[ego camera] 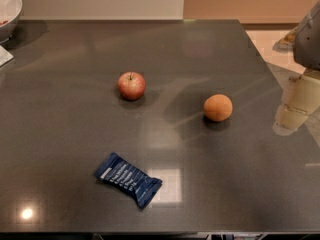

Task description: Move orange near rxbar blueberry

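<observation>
Pale cream and grey, the gripper [295,109] sits at the right edge of my view, just right of the orange [218,107] and apart from it. It is cut off by the frame, and it is spread fully open. It holds nothing that I can make out.

The orange rests alone on the dark glossy counter [225,184], untouched. The apple [131,85] stands left of the orange and a little farther back, well apart. The bar [129,179] lies flat, left of the orange and nearer to me, also well apart, on a slant with one crimped end pointing left and a little back, wide of the apple. A bowl [7,9] shows far left and back of the orange, half out of view.

As I judge it, nothing of the move is done: the reach comes first.

My worries from here:
- The orange is round and the counter is slick. If I come in off-centre from the right, a nudge would probably send it rolling left, maybe towards the apple.
- A shallow grip on that curved skin could let it pop out during the carry.
- Released too high beside the bar, it may roll away again.
- Set down too close, it lands on the wrapper or shoves the bar aside.
- The apple is similar in size, so I must not pick the wrong fruit.
</observation>
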{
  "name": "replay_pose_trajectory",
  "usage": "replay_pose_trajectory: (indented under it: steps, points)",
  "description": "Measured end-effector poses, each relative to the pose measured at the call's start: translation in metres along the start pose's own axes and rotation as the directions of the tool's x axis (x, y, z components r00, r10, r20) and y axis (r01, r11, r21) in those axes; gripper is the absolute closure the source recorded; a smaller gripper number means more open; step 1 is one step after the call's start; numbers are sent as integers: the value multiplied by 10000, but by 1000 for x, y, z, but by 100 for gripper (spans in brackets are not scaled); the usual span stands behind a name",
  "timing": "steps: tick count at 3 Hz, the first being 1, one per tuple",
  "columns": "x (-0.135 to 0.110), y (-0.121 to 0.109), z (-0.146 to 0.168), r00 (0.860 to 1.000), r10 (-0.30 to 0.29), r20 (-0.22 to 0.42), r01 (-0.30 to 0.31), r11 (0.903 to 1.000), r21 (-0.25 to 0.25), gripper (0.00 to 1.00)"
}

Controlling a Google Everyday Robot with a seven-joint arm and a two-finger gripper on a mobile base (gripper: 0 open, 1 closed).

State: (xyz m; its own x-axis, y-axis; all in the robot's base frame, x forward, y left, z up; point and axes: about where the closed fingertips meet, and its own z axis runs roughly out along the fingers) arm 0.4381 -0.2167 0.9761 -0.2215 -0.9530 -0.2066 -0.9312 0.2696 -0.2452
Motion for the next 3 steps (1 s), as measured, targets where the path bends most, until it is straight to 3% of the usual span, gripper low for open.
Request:
replay_pose_trajectory:
  steps: [2,3]
  points:
    - [-1,-3,3,9999,85,93,-84,10000,-44,0]
    - [-4,-12,25,9994,176,295,-168,9995,-261,0]
